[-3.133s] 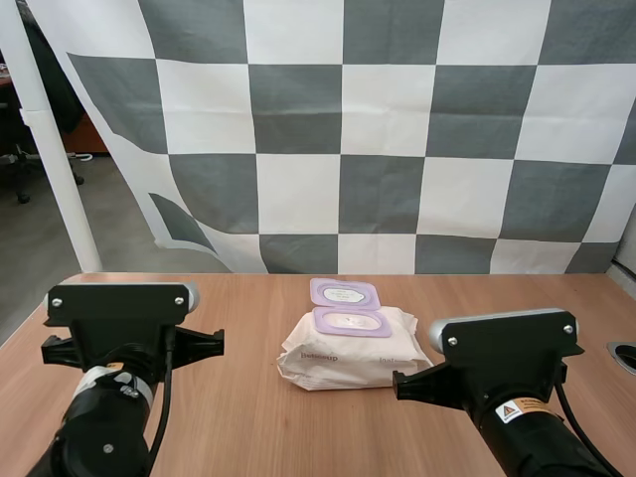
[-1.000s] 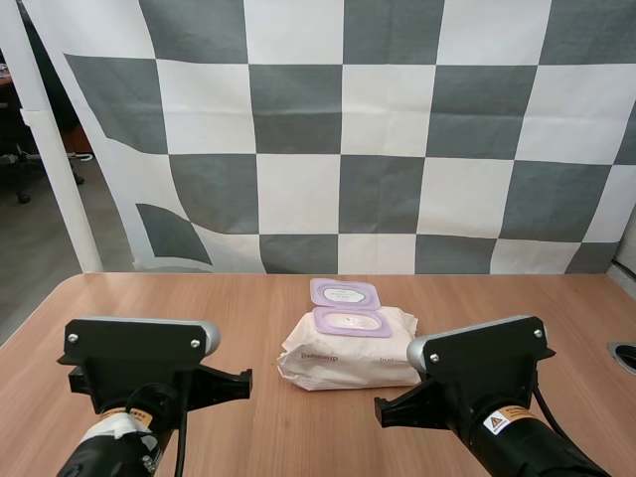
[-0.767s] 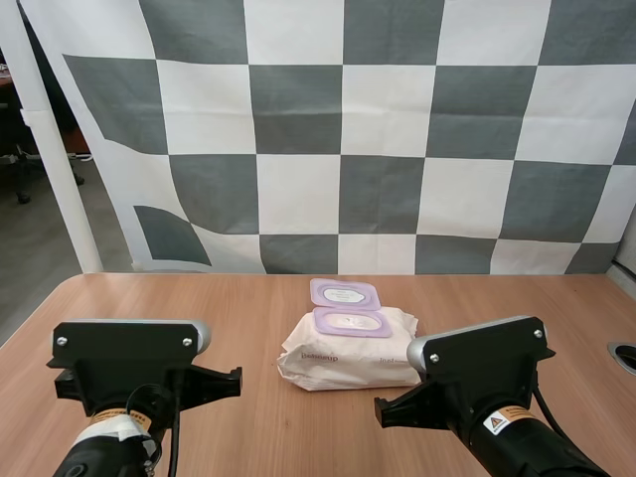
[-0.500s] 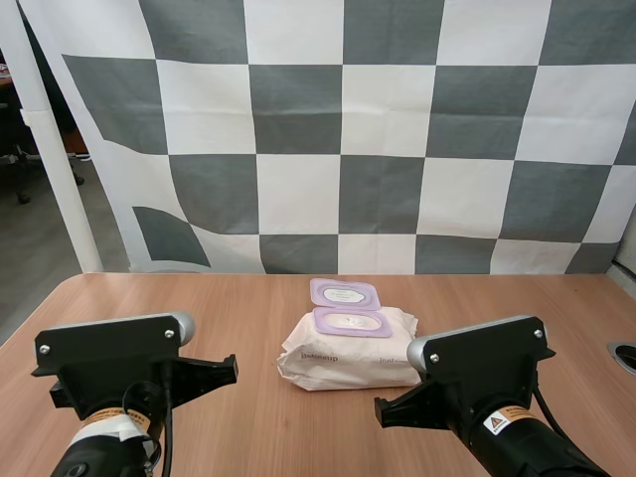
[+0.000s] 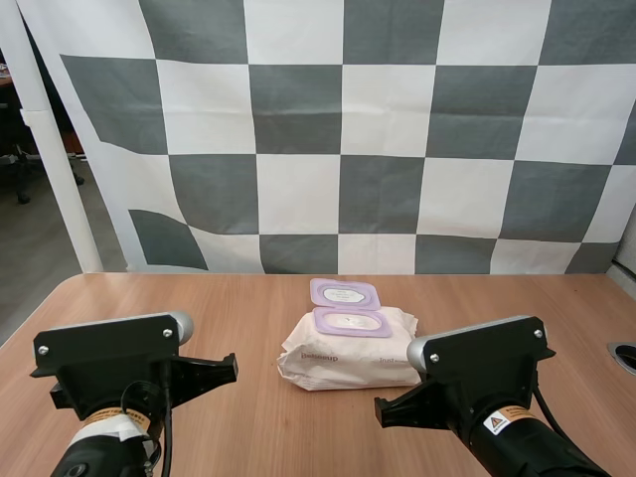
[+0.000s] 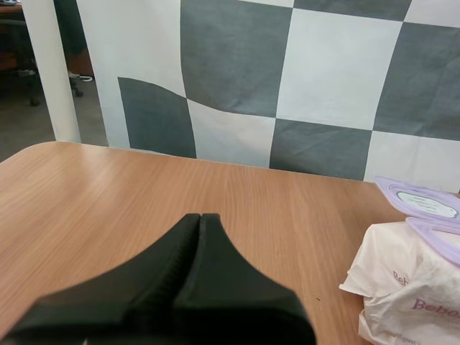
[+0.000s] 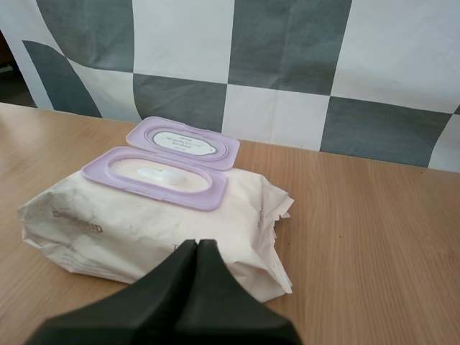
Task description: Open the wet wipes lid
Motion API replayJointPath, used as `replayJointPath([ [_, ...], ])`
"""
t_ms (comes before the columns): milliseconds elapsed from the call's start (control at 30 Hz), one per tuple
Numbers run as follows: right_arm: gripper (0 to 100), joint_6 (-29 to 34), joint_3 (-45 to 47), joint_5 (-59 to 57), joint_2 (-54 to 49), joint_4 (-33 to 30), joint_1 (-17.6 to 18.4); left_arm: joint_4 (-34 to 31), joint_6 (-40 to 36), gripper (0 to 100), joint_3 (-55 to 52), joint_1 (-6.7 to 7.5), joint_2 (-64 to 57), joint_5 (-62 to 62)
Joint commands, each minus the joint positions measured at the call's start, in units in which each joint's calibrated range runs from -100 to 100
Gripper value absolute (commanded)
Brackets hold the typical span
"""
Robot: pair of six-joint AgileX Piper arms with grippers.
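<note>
where the high view looks down over the wooden table (image 5: 248,298), the pack of wet wipes (image 5: 338,358) lies mid-table between the left arm (image 5: 114,373) and the right arm (image 5: 482,378), with its purple lid (image 5: 345,293) flipped back flat on the far side. from the left wrist, the left gripper (image 6: 201,219) has its fingers pressed together as one dark wedge, holding nothing, with the pack off to one side. from the right wrist, the right gripper (image 7: 197,246) is likewise closed and empty, pointing at the near side of the pack, and the lid lies open behind the purple-rimmed opening (image 7: 154,176).
</note>
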State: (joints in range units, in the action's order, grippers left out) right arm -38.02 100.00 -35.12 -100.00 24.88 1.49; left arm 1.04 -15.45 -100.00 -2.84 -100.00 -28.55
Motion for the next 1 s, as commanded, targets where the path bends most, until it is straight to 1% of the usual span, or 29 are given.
replayJointPath([
  [0,0,0.0,0.0,0.1,0.0,0.1,0.1,0.0,-0.1,0,0.0,-0.06,0.0,0.1],
  [567,0,0.0,0.0,0.1,0.0,0.1,0.1,0.0,-0.1,0,0.0,-0.06,0.0,0.1],
  [600,0,0.1,0.0,0.1,0.0,1.7,0.1,0.0,-0.1,0,0.0,-0.06,0.0,0.1],
  [667,0,0.1,0.0,-0.1,0.0,7.7,0.1,0.0,-0.1,0,0.0,-0.06,0.0,0.1],
  [700,0,0.0,0.0,-0.1,0.0,8.7,0.1,0.0,-0.1,0,0.0,-0.06,0.0,0.1],
  [733,0,-0.3,0.0,-0.1,0.0,7.6,0.1,0.0,-0.1,0,0.0,-0.06,0.0,0.1],
  [767,0,-0.4,0.0,-0.1,0.0,4.2,0.1,0.0,-0.1,0,0.0,-0.06,0.0,0.1],
  [800,0,-0.4,0.0,0.3,0.0,-1.0,0.1,0.0,-0.1,0,0.0,-0.06,0.0,0.1],
  [867,0,-0.2,0.0,2.4,0.0,-7.4,0.1,0.0,-0.1,0,0.0,-0.06,0.0,0.1],
  [900,0,-0.2,0.0,2.4,0.0,-9.6,0.1,0.0,-0.1,0,0.0,-0.06,0.0,0.1],
  [967,0,-0.2,0.0,2.4,0.0,-10.6,0.1,0.0,-0.1,0,0.0,-0.06,0.0,0.1],
])
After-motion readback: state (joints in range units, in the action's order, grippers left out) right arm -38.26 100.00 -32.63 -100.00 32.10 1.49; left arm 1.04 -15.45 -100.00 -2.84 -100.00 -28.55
